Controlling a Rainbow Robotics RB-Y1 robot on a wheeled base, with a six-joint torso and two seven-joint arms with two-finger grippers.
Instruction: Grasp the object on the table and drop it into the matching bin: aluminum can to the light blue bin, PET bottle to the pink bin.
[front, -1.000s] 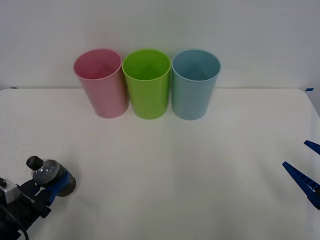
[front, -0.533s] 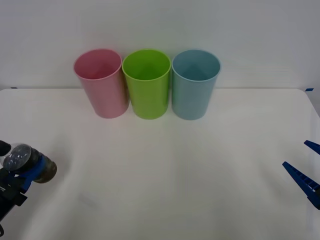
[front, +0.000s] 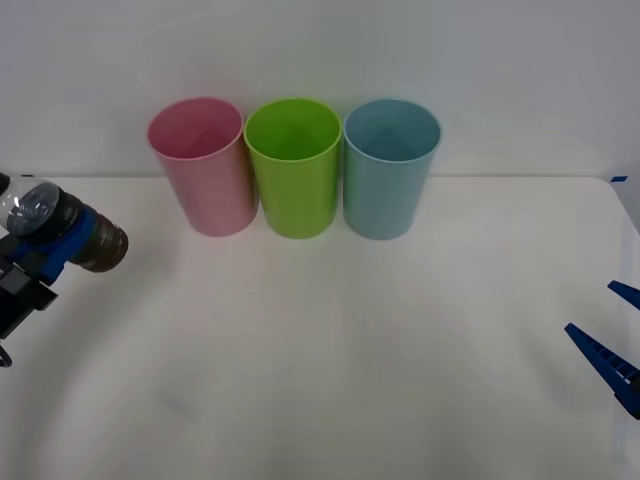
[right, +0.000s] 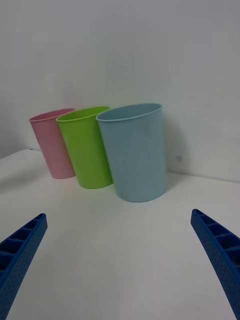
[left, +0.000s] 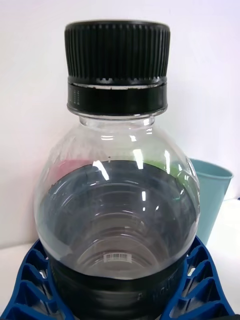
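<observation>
Far over at the left edge of the front view, my left gripper is raised above the table, its blue ribbed fingers clamped around the dark lower body of the PET bottle. From above, the bottle looks tilted, its clear shoulder and black cap toward the left edge and its dark base pointing right, toward the bins. In my left wrist view the same bottle stands large between my fingers, cap uppermost, with a dark label around the lower body and a small barcode label low on the front. The bottle hangs clear of the tabletop, to the left of the pink bin and well apart from it. Moving right, three bins stand upright in a row along the far side of the table, against the white wall: the pink bin first, then the green bin just beside it, then the light blue bin next to that, the neighbours nearly touching. Beyond the row the white tabletop runs on to the right. At the right edge, low in the front view, my right gripper waits near the table's surface, well away from the bins, with its two blue fingers spread wide apart and holding nothing.
</observation>
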